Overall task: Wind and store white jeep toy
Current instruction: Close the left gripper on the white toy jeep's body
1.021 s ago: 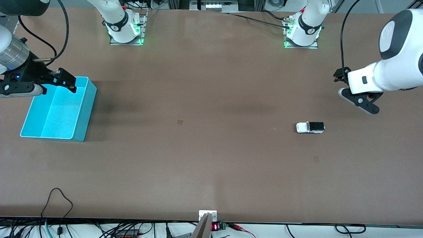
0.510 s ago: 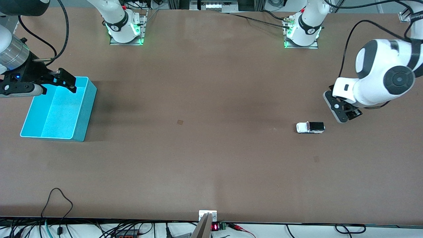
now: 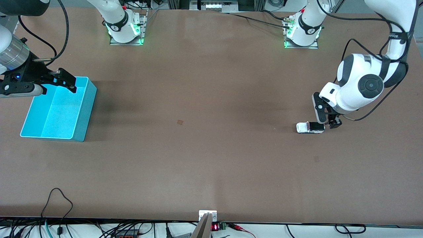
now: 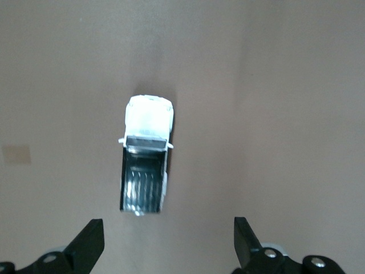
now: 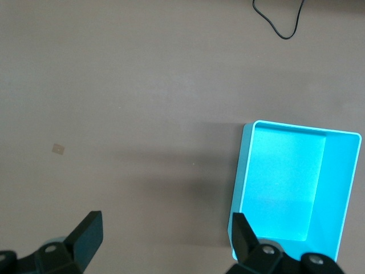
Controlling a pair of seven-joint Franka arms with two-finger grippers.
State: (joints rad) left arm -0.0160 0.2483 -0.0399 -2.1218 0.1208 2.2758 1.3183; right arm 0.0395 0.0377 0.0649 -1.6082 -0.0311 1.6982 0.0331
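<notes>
The left gripper (image 3: pixel 327 119) hangs low over the white jeep toy (image 3: pixel 310 127), fingers spread wide and grasping nothing, at the left arm's end of the brown table (image 3: pixel 211 158). In the left wrist view the jeep (image 4: pixel 146 162) lies just ahead of the two black fingertips (image 4: pixel 86 245), its black ribbed cargo bed toward the hand and its white bonnet pointing away, so the jaws seem lined up to straddle the body across its narrow width. That wide, released stance suits an approach: the toy sits flat on its wheels, untouched, and a grip on its flanks would probably allow it to be dragged backward to wind its spring, if it has one. At the right arm's end of the table, the right gripper (image 3: pixel 49 84) waits over the rim of the cyan bin (image 3: pixel 82 112), its fingers likewise apart and empty. The right wrist view shows the bin (image 5: pixel 336 194) with nothing inside, just off one fingertip. The bin, well apart from the toy, appears to be the intended storage place.
</notes>
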